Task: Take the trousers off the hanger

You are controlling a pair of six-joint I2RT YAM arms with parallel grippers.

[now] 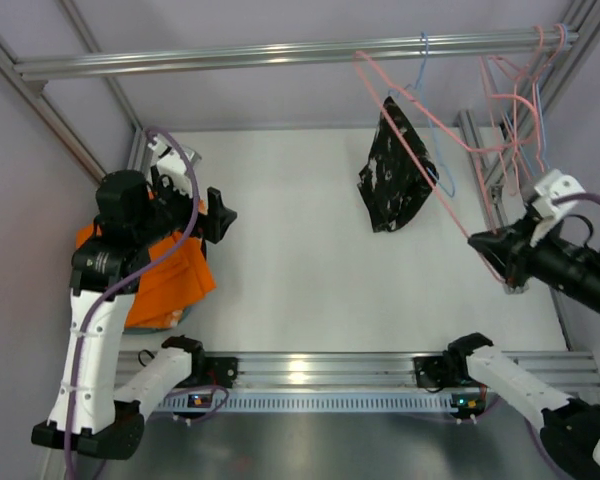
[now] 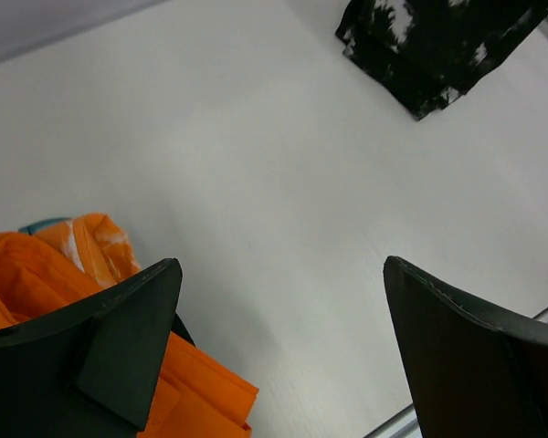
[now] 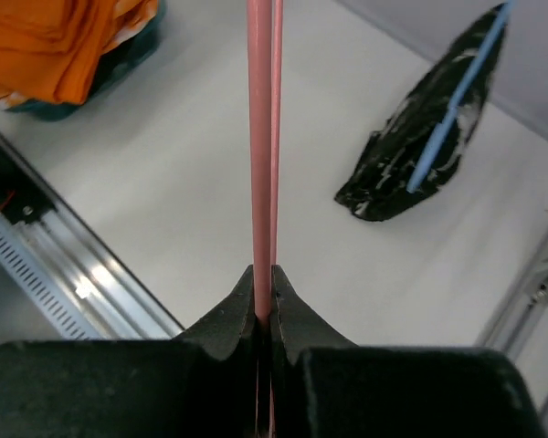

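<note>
Spread fully wide on the left end effector [image 1: 223, 213], with nothing between the fingers. Hovering over bare bench [image 1: 300, 270], tips aimed toward the middle of the surface.

Clamped tight on the right end effector [image 3: 265, 274], pinching the hanger [image 3: 260, 137] by its thin pink wire. Running straight out ahead of those tips as two near-parallel strands, then up and away to the overhead rail [image 1: 280, 50]. No cloth visible along the stretch of wire in view, so judged bare.

Lying behind and below the left end effector, back toward its own wrist and just at its outer finger: the trousers [image 1: 170, 285], a soft orange heap on the bench's left edge. Too folded and too far under the arm to tell a long axis. Much nearer the left arm; well apart from the right one, across the whole bench.

Judged from this: separated already, with little left beyond letting go of the wire and backing off.

Ahead of the right end effector and off to one side: a black speckled garment [image 1: 395, 175] draped on a blue hanger [image 3: 457, 82], close beside the pink wire. Worth minding when releasing.

Smooth, matte white bench, boxed by aluminium framing and pale walls; tight on the right, open in the centre.
</note>
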